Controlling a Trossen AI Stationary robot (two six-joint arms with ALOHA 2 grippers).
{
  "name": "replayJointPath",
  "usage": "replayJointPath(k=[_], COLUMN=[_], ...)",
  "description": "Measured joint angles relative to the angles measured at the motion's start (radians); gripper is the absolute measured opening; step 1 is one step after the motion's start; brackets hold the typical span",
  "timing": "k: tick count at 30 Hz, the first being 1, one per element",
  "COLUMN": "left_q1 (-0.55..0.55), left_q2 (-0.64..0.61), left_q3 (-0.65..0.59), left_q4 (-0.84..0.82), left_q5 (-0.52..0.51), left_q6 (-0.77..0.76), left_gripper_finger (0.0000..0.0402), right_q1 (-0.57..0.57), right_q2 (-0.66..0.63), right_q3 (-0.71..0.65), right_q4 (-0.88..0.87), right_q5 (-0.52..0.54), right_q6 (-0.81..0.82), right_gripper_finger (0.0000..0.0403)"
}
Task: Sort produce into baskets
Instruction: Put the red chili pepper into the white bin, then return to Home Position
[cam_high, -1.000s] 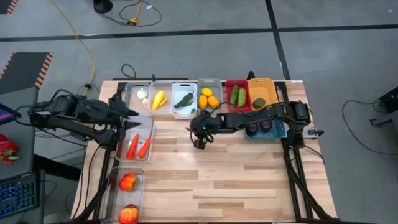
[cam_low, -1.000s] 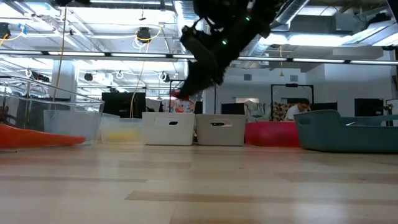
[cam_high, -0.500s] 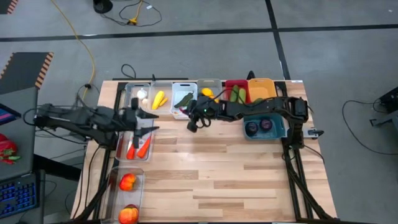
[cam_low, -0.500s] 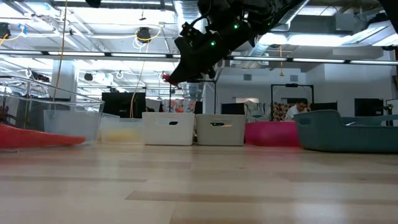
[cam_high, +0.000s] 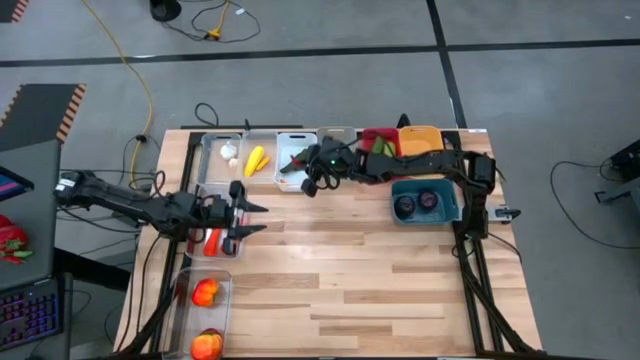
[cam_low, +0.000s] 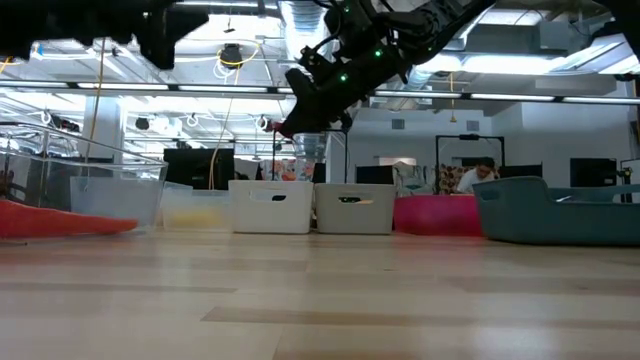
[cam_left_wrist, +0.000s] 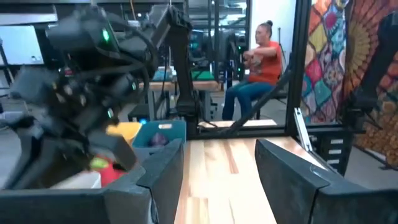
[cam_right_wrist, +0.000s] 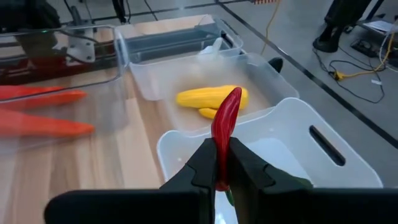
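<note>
Right wrist view: the right gripper (cam_right_wrist: 222, 163) has its fingers pinched tight on a red chili (cam_right_wrist: 225, 127), which stands upright above the white basket (cam_right_wrist: 283, 155). Just beyond the white basket a clear basket (cam_right_wrist: 249, 71) holds yellow produce (cam_right_wrist: 208, 98). Well to one side of the white basket, over the clear basket of carrots (cam_high: 216, 238), the left gripper (cam_high: 248, 217) hangs with its fingers partly apart, holding nothing.

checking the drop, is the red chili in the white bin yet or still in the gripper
Still in the gripper. The right gripper is shut on the red chili, held above the white bin, not inside it.
</note>
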Motion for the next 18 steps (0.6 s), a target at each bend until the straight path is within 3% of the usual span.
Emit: replayJointPath(k=[7,18], left_q1=[0.0,0.001], left_q2=[0.0,-0.008], left_q3=[-0.139,-0.241], left_q4=[0.12,0.221], left_q5=[0.0,-0.031], left_q6=[0.047,0.087], left_gripper_finger=[0.0187,0.0187], right_q1=[-0.013,-0.012], right_q2=[0.0,0.0], right_q3=[0.0,0.0], right_q4=[0.001,0.001], right_q5=[0.0,0.0], right_q6=[0.0,0.003], right_gripper_finger=[0.007,0.0195])
